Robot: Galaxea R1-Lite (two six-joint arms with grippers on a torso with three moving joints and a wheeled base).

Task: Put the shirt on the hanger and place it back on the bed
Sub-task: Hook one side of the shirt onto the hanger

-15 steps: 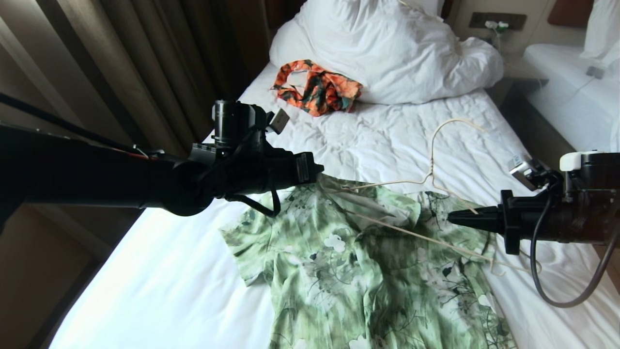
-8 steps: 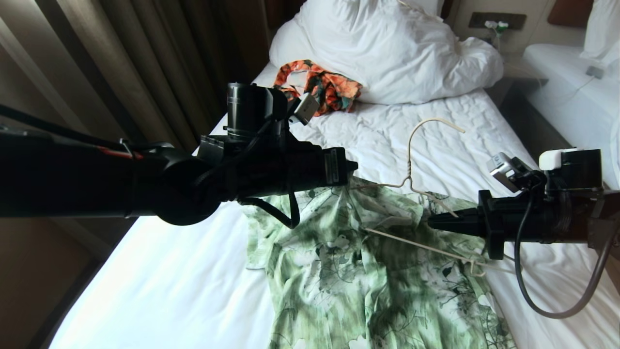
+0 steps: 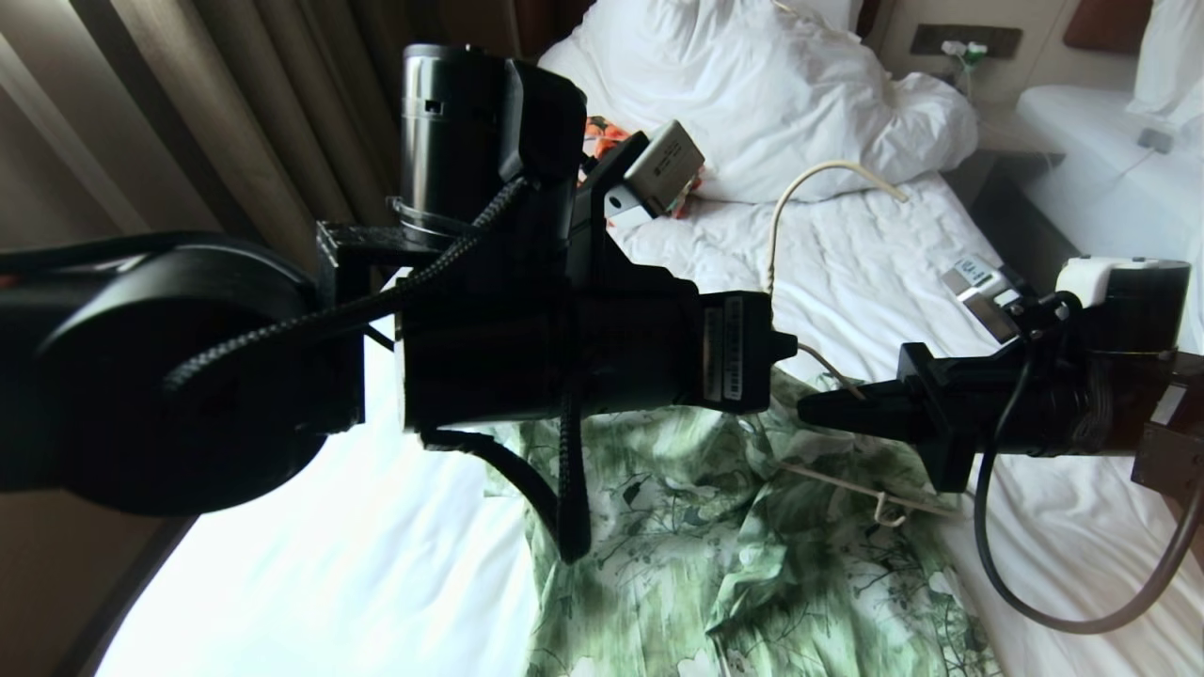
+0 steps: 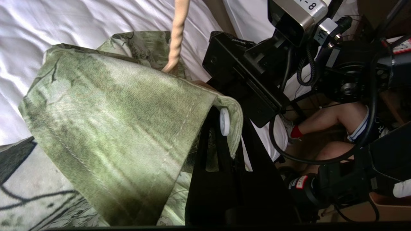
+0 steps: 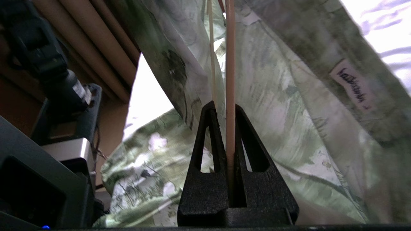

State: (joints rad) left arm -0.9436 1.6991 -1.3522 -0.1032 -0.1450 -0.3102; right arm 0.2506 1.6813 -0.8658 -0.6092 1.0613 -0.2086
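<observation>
Left gripper (image 4: pixel 221 128) pinches the shirt (image 3: pixel 752 527) placket by a button, right gripper (image 5: pixel 224 128) clamps the hanger (image 3: pixel 785 212) wire, both raised over the bed (image 3: pixel 847 273); risk: thin wire twists in the pads, or the far hanger end (image 3: pixel 889 512), apparently outside the shirt, misses the sleeve.

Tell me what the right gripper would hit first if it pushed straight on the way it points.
Probably the raised shirt cloth, just ahead of the right gripper, which is shut on the hanger; depth between them is unclear.
</observation>
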